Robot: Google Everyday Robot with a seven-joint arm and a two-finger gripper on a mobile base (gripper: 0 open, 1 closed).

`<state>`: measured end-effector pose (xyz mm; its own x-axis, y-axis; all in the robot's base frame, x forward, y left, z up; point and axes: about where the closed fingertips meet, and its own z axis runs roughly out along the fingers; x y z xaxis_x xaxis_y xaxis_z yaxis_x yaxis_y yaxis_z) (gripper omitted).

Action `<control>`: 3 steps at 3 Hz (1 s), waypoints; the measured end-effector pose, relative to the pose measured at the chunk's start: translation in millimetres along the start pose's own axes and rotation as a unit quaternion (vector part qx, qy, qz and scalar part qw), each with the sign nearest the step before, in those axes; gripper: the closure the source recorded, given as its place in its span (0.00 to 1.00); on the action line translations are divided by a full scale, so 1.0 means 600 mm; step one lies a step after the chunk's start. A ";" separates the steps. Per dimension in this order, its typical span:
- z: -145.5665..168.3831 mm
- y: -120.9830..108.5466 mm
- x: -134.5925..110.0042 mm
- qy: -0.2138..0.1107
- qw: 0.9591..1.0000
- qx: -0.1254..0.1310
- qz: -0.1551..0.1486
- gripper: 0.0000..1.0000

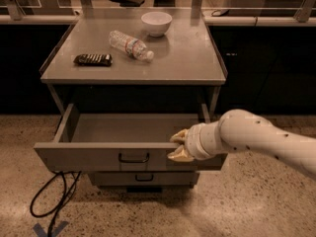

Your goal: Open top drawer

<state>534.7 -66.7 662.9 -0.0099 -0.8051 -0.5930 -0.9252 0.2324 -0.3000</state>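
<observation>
Most of the top drawer's [98, 157] travel looks used up: it stands far out from the cabinet, its grey tray bare and open to view, so the task appears close to done. The tool [177, 145] sits at the top rim of the drawer front, well to the right of the black handle [134, 158]. I cannot tell whether it is clamped on that rim or only resting against it.

That off-centre hold is the main risk. A further pull from the right side could twist the drawer on its runners and jam it. If the hold is loose, the tool could slip off the thin rim. Pulling past the end stop could tug the whole cabinet, and the bottle [130, 45] lying on its side on the surface [187, 58] could roll toward the bowl [156, 22] or the edge. The cable [49, 201] on the floor lies near the cabinet's left foot and could snag if the cabinet shifts.
</observation>
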 end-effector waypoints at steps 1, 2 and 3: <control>0.002 -0.001 0.001 0.000 1.000 0.000 0.000 1.00; -0.015 0.039 0.003 0.003 1.000 0.016 -0.010 1.00; -0.017 0.038 0.001 0.003 1.000 0.016 -0.010 1.00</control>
<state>509.4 -67.6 663.2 0.0057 -0.8130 -0.5823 -0.9125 0.2340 -0.3355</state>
